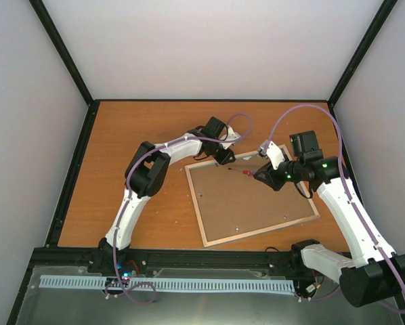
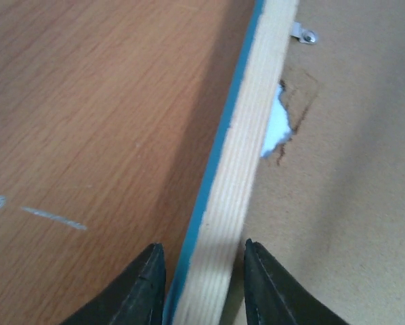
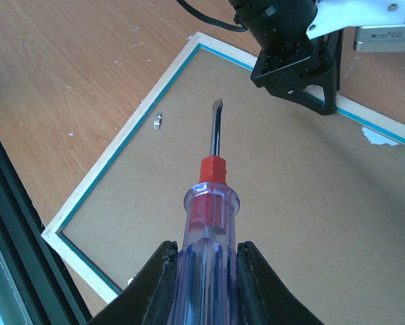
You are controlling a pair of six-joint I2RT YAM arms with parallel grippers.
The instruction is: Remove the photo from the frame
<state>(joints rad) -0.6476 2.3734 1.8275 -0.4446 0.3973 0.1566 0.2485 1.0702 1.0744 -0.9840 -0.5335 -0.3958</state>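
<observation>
Two claws share this job. Nearest the bases, the right claw (image 3: 206, 256) is clamped on the clear handle of a screwdriver (image 3: 209, 196), its flat blade pointing across the backing board (image 1: 250, 200) and hovering well above it, touching nothing.

The frame (image 1: 196, 205) lies face down on the tabletop (image 1: 141, 128), pale wooden rails up, with the brown board filling its opening. The photo cannot be seen. I judge that it sits under that board, so the frame is the one container here and the board is its lid.

One small metal tab (image 3: 157, 121) stands at the inner edge of the rail to the blade's left. The step in hand looks like swinging such tabs off the board. To do it well, lower the tip flat beside the tab and push sideways along the rail rather than digging down, since the board tears easily. A torn patch (image 2: 277, 128) showing white already marks it by the far rail, near another tab (image 2: 304, 34).

Farthest away, the left claw (image 2: 202, 254) straddles the far rail, one finger on the tabletop side and one over the board. They are still closing on the rail, I think to steady the frame against the blade's push.
</observation>
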